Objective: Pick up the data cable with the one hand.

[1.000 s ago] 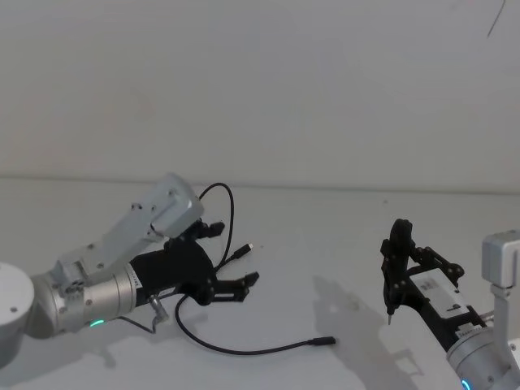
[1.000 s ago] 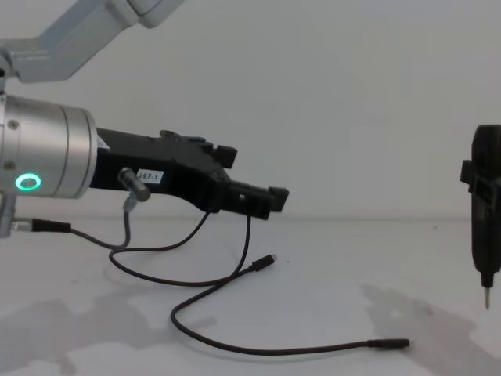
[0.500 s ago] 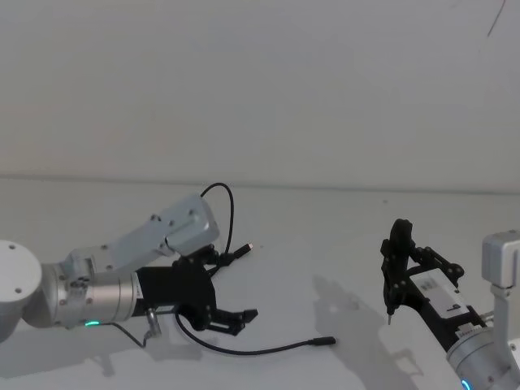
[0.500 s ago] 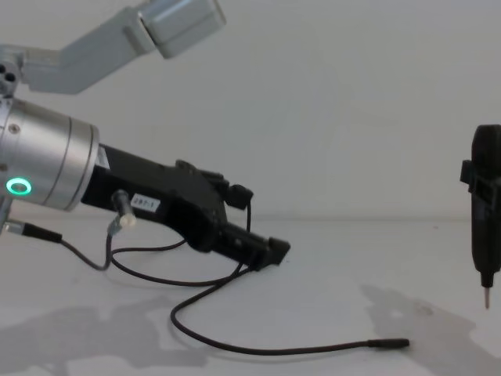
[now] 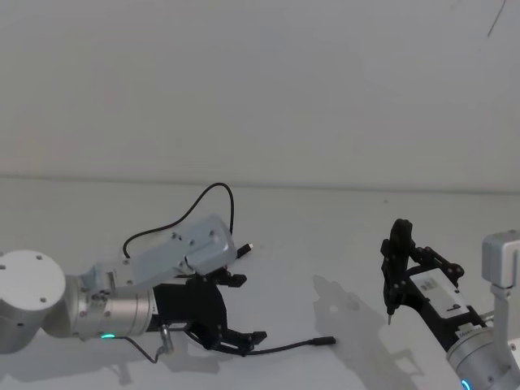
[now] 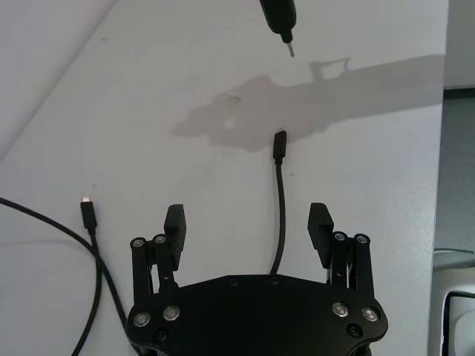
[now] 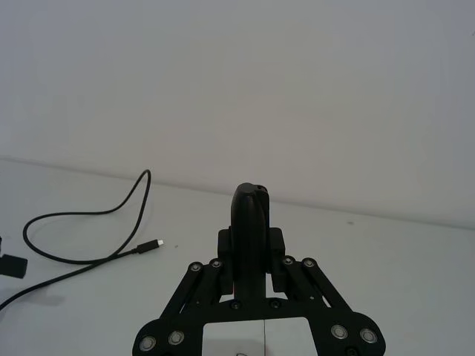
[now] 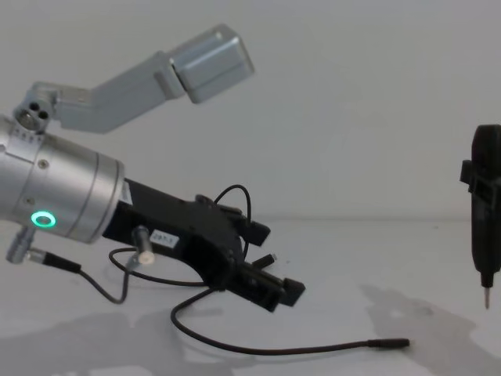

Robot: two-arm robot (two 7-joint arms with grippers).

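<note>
Black data cable (image 6: 281, 200), limp on the table (image 5: 341, 236), under our left hand (image 6: 247, 219).
We have the jaws spread wide, straddling the straight run just behind the slim cylindrical plug; the rest loops away behind the arm. We judge the cord light, soft and thin, best pinched mid-run where it lies between them. Our right hand (image 7: 251, 259), well apart, clenches a pen-shaped tool (image 8: 487, 211); nothing stands in the way.

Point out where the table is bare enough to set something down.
Bare: the table along the far wall, and the middle gap between the plug end of the data cable and the right gripper holding the pen-shaped tool. Crowded: near left, where the open left gripper straddles the cable.
</note>
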